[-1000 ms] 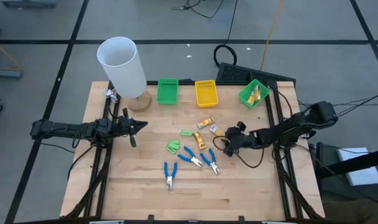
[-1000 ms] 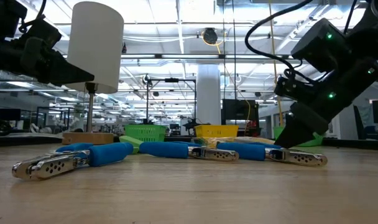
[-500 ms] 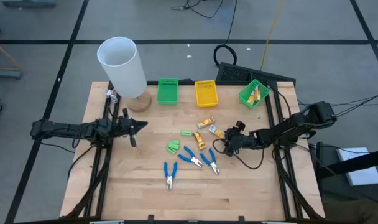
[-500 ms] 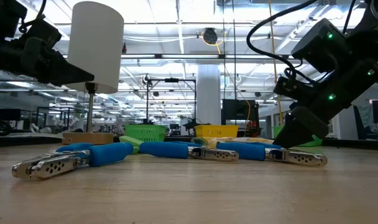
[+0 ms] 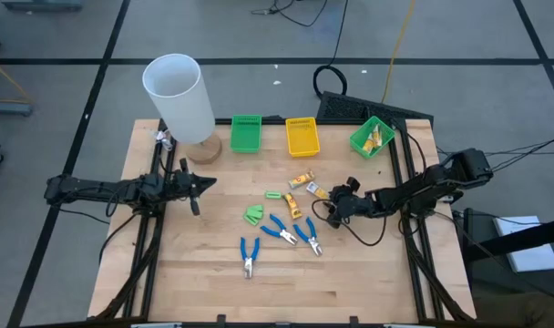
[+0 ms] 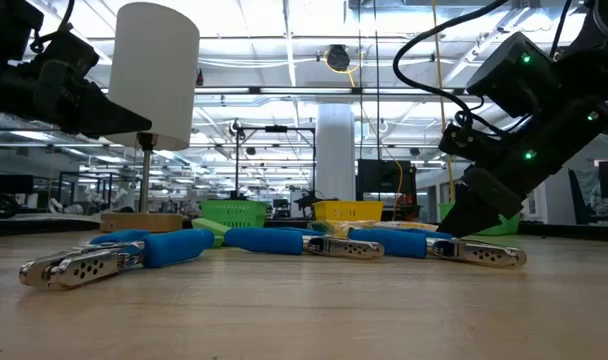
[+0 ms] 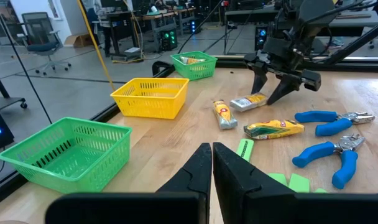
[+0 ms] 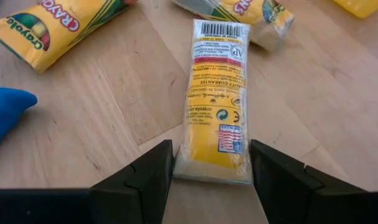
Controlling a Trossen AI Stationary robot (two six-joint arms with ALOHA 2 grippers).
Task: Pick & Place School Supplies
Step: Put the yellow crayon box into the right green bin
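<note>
In the right wrist view the crayon pack (image 8: 217, 99) between the right end effector's fingers (image 8: 145, 180) has its lower end in sight, two more packs (image 8: 58, 22) run off the frame's top, and in the high view the pack labels are too small to read.

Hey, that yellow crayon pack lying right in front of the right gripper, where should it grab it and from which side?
Grip the crayon pack across its narrow width, near the end closest to the right gripper, coming down from above. It lies flat on the table, long and slim, and the open fingers already straddle that end.
</note>
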